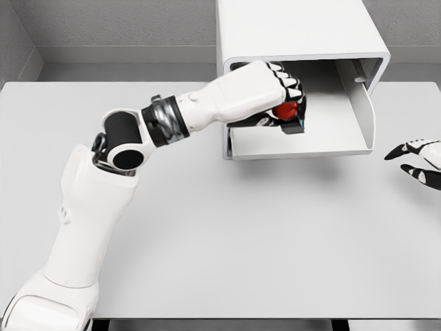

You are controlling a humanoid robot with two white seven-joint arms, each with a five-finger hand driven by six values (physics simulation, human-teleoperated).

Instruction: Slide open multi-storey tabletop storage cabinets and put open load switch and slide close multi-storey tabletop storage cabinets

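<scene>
A white tabletop storage cabinet (303,34) stands at the back of the table, its front open and its drawer tray (331,141) slid out toward me. My left hand (288,103) reaches into the cabinet mouth over the tray, fingers curled around the load switch (288,112), a small dark block with a red knob. The switch hangs just above the tray floor at its left part. My right hand (419,160) shows at the right edge, resting low over the table with relaxed fingers, holding nothing.
The white table (227,241) spreads wide in front of the cabinet. The drawer's side wall (364,114) stands at the tray's right side. Grey walls close off the back.
</scene>
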